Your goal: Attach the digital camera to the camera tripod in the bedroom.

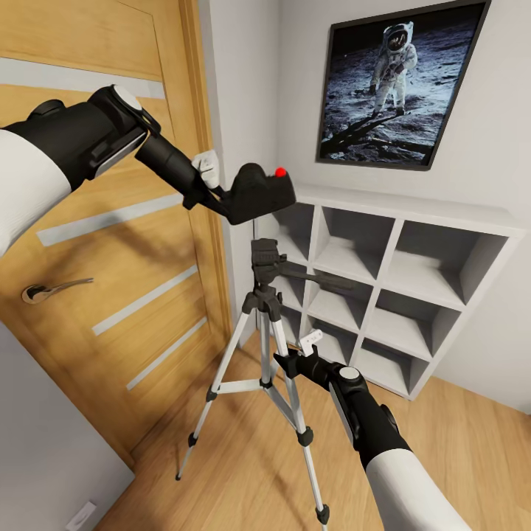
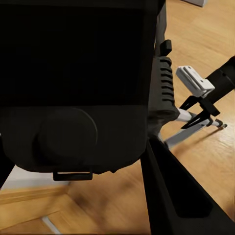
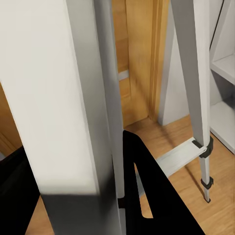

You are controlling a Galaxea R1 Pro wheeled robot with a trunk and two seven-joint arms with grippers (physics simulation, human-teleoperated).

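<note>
At the left, by the oak door [image 1: 110,243] with pale stripes and a metal handle, the left gripper [image 1: 214,193] pinches the matte black camera [image 1: 259,193], red dot up, just above the tripod [image 1: 264,346]. The tripod's black head tops smooth silver legs on the plank floor [image 1: 457,435], and the right gripper [image 1: 293,363] is clamped on one leg. Right of it, the grey cube shelf [image 1: 402,276] has square compartments holding nothing, under a framed astronaut poster [image 1: 398,81]

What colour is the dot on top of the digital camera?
Bright red, on the black digital camera; clearest in the head view.
</note>
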